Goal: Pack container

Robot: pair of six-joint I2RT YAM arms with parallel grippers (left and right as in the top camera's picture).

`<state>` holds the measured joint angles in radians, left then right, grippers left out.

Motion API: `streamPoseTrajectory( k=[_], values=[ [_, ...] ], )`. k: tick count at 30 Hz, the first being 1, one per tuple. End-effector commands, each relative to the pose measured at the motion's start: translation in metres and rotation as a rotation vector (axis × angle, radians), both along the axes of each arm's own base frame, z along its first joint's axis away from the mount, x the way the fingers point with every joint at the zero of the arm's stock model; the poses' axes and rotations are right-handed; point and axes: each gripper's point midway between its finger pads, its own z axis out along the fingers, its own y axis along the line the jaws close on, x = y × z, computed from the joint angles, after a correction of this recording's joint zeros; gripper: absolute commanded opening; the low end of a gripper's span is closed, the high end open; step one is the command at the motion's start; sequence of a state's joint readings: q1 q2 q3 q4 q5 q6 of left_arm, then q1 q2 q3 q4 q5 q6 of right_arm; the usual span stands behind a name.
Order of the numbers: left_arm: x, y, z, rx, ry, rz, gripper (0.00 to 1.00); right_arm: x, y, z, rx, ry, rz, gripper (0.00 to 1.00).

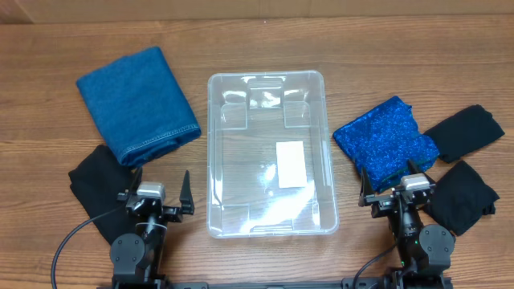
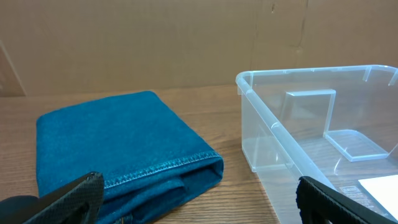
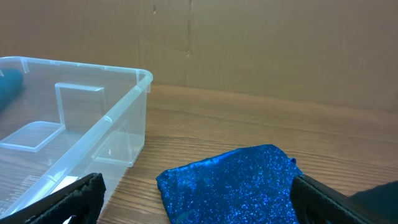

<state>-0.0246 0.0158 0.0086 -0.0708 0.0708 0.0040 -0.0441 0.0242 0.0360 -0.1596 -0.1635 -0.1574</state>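
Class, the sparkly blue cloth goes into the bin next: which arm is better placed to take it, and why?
Right. The cloth lies right of the bin, just ahead of the open right claw; the left claw sits across the bin, by the denim.

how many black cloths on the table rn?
3. One black cloth left of the container, by the left gripper; two right of the sparkly blue cloth: far one, near one. None seems hidden.
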Motion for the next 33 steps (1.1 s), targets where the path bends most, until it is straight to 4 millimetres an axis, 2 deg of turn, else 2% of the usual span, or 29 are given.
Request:
streamPoseTrajectory(
  k=[1,14,16,19,22,26,30,33],
  values=[
    [0.000,0.003,0.000,0.019,-0.006,0.010,1.00,-0.001,0.000,0.006,0.001,-0.017,-0.006,1.00],
    [0.000,0.002,0.000,0.018,-0.006,0.007,1.00,-0.001,0.001,0.006,0.029,-0.012,-0.001,1.00],
    [0.000,0.002,0.000,0.009,-0.005,0.007,1.00,-0.001,0.001,0.006,0.137,0.003,-0.011,1.00],
    [0.000,0.002,0.000,-0.118,0.007,0.017,1.00,0.001,-0.002,0.000,0.292,0.050,-0.040,1.00],
    [-0.001,0.000,0.003,-0.185,0.012,0.010,1.00,0.002,-0.002,-0.001,0.348,0.101,-0.054,1.00],
    [-0.013,-0.003,0.038,-0.234,0.018,-0.007,1.00,0.010,-0.011,0.034,0.359,0.159,-0.117,1.00],
    [-0.022,-0.003,0.074,-0.222,0.127,0.007,1.00,0.027,-0.013,0.070,0.350,0.405,-0.167,1.00],
    [-0.015,-0.004,0.091,-0.205,0.261,0.015,1.00,0.041,-0.015,0.078,0.337,0.626,-0.216,1.00]
  ],
)
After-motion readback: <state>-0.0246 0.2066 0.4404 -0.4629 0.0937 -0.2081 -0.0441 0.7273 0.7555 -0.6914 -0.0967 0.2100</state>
